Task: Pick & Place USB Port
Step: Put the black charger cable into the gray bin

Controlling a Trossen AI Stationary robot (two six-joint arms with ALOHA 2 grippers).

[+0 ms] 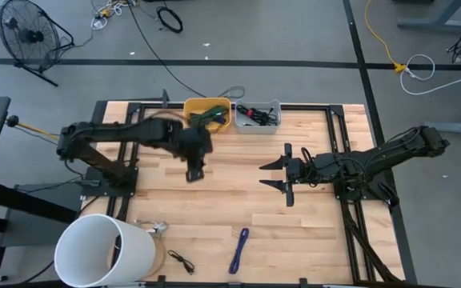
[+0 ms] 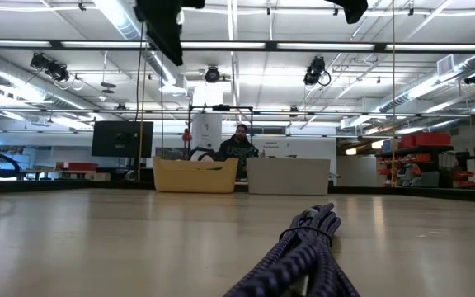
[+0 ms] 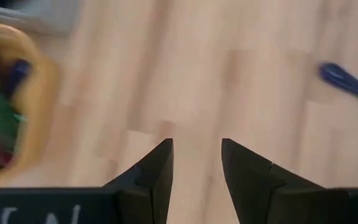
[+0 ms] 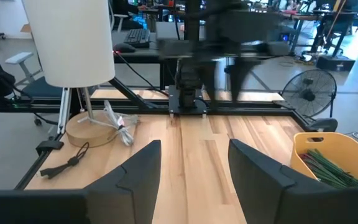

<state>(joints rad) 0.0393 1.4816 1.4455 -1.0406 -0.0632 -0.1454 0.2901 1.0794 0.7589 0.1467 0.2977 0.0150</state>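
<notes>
A blue-purple bundled cable [image 1: 239, 250] lies flat near the table's near edge; it also shows as the cable [image 2: 303, 246] and the cable [image 3: 350, 84]. A small white cabled piece [image 1: 157, 228] lies by the lamp base, seen too as the white piece [image 4: 120, 124]. My left gripper [image 1: 194, 172] hangs open above bare wood just near of the yellow bin, fingers pointing down [image 3: 194, 158]. My right gripper [image 1: 274, 176] is open, level above the table's middle, facing left [image 4: 191, 162]. Neither gripper holds anything.
A yellow bin [image 1: 207, 112] with green cables and a grey bin [image 1: 258, 117] stand at the far edge. A white lamp shade [image 1: 102, 250] covers the near left corner, with a thin black cable [image 1: 181, 260] beside it. A person [image 2: 239, 144] sits beyond the table.
</notes>
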